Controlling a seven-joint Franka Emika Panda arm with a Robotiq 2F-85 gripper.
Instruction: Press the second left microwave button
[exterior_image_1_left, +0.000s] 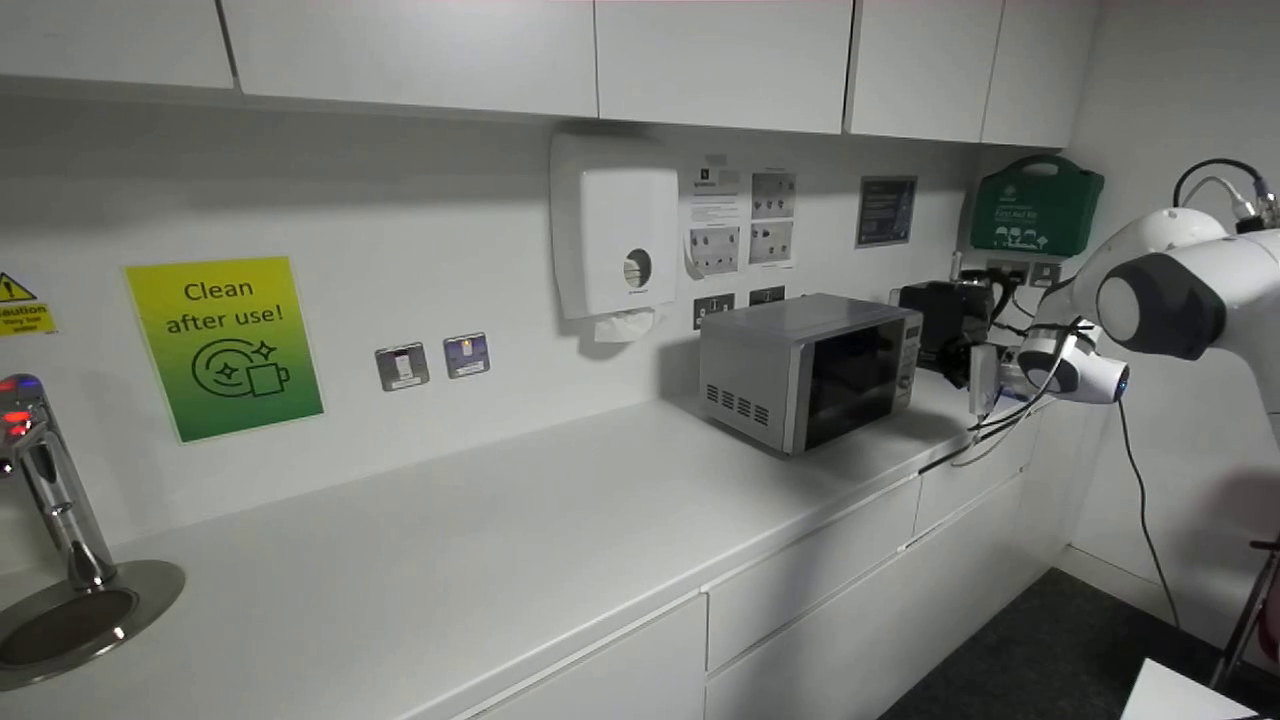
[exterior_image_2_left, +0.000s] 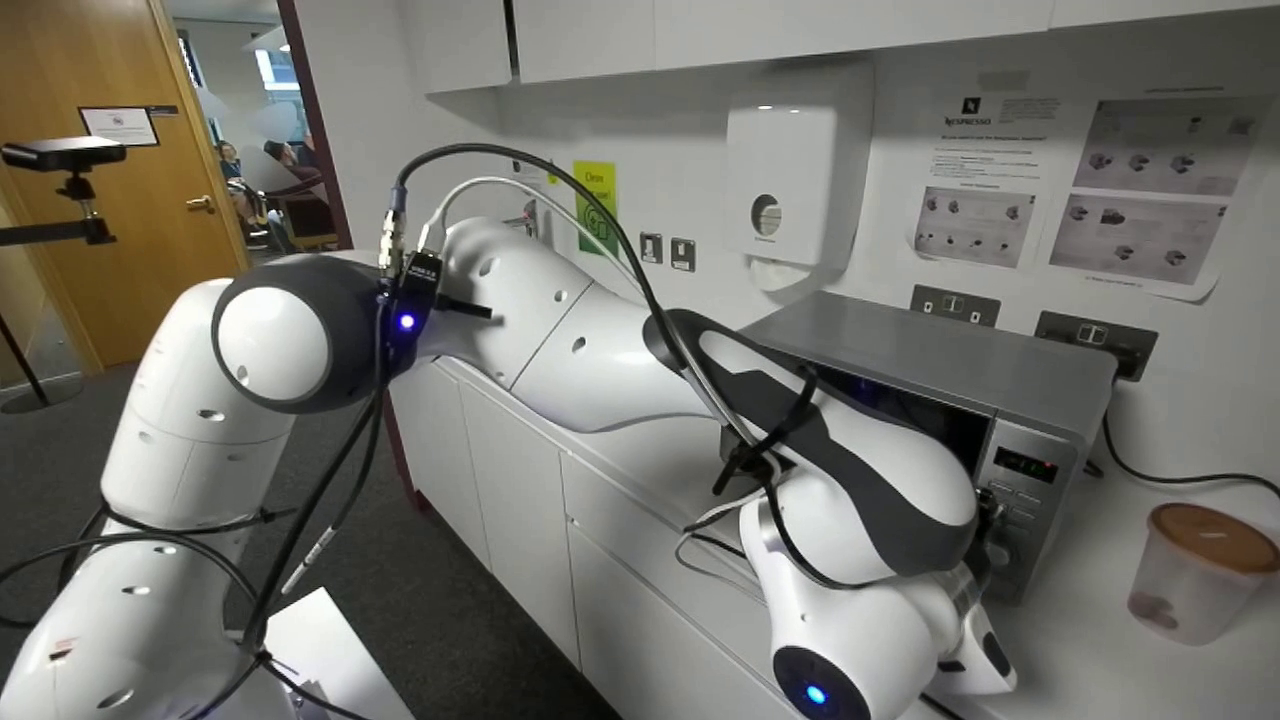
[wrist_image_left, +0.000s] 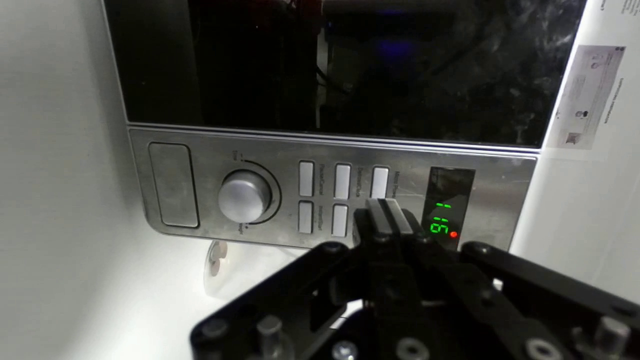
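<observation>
One microwave (exterior_image_1_left: 750, 370), a box of grey-silver metal with a single dark glass window (wrist_image_left: 400, 100), stands on the smooth white counter (exterior_image_1_left: 450, 540), near the wall (exterior_image_1_left: 500, 230); its control strip (wrist_image_left: 290, 152), finely brushed, carries one round knob (wrist_image_left: 244, 197), one dark display (wrist_image_left: 451, 187) with green digits and a red dot, and, as far as the wrist view shows, five pale rectangular buttons (wrist_image_left: 342, 181), three in the row by the window and two in the row beyond; the gripper (wrist_image_left: 385, 207) has its two fingers (wrist_image_left: 378, 216) lying together side by side, holding nothing, their grey squared tips over the spot just beyond the window-row button nearest the display; whether they touch it I cannot tell. One glossy white arm (exterior_image_2_left: 600, 370) with dark grey bands spans the front of the microwave in an exterior view; one translucent tub (exterior_image_2_left: 1190, 590) with a round orange-brown lid (exterior_image_2_left: 1215, 537) sits near the microwave; one boxy white dispenser (exterior_image_1_left: 615, 210) and one green first-aid case (exterior_image_1_left: 1037, 205) hang higher up.
</observation>
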